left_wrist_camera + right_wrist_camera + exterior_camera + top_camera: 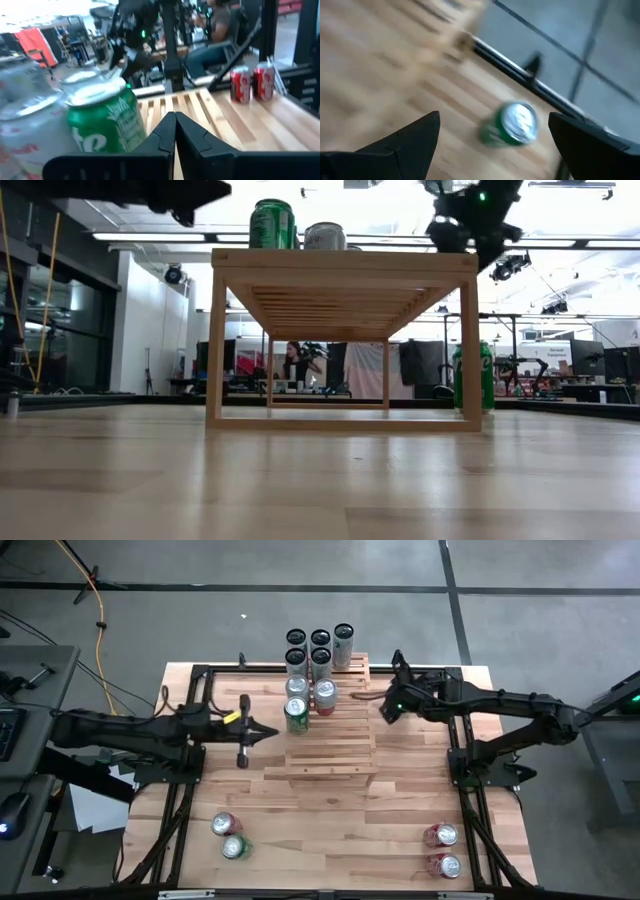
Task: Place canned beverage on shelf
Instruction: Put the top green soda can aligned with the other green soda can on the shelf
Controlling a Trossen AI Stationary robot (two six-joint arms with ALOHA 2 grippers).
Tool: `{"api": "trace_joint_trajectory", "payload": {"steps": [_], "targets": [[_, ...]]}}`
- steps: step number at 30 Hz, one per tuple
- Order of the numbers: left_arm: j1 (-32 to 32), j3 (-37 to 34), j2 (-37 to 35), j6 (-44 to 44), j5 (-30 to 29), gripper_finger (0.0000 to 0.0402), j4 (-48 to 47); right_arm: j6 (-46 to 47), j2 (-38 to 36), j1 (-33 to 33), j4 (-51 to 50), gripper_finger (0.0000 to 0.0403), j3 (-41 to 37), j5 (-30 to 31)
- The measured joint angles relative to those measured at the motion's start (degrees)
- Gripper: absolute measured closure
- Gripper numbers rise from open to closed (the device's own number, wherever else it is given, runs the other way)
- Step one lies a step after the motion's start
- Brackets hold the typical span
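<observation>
The pale slatted shelf (325, 745) stands mid-table and holds several cans. A green can (296, 715) stands at their near end; it also shows in the left wrist view (102, 122). My left gripper (268, 732) is shut and empty, level, just left of that green can; whether it touches it I cannot tell. My right gripper (388, 690) is open and empty above the table at the shelf's far right. Another green can (512, 125) stands on the tabletop below it, between the spread fingers in the right wrist view; it also shows in the low view (473, 390).
A red can (225, 825) and a green can (237, 847) stand near the table's near left corner. Two red cans (441, 835) stand near the near right corner. Black frame rails (185, 790) run along both sides. A person (296, 365) sits in the room beyond.
</observation>
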Motion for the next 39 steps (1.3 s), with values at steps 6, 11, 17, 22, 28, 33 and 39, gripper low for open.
{"api": "trace_joint_trajectory", "payload": {"steps": [6,11,17,22,28,33,39], "targets": [[-1.18,0.0,-3.36,-2.24,-1.34,0.0401,-0.24,8.03,-0.01,-7.69,-1.7,0.0045,-4.35,0.3],[-1.53,0.0,-3.38,-2.26,-1.32,0.0401,-0.67,9.28,-0.01,-13.48,5.88,0.0045,-9.28,-1.34],[-1.51,0.0,-3.19,-1.82,-1.32,0.0401,-1.52,13.03,-0.01,-16.7,15.1,0.0045,-14.45,-1.3],[-1.51,0.0,-3.2,-1.71,-1.33,0.0401,-2.43,15.88,0.03,-16.66,19.3,0.0045,-17.53,-1.43],[-1.47,0.0,-3.32,-1.69,-1.69,0.0401,-2.84,18.86,0.13,-16.18,23.9,0.0045,-21.3,-1.42],[-1.47,0.0,-3.32,-1.6,-1.77,0.0401,-2.84,20.61,0.13,-16.18,27.01,0.0045,-24.75,-1.49],[-1.47,0.0,-3.5,-1.58,-2.18,0.0401,-2.82,21.96,0.13,-16.18,31.11,0.0045,-28.76,-2.39]]}}
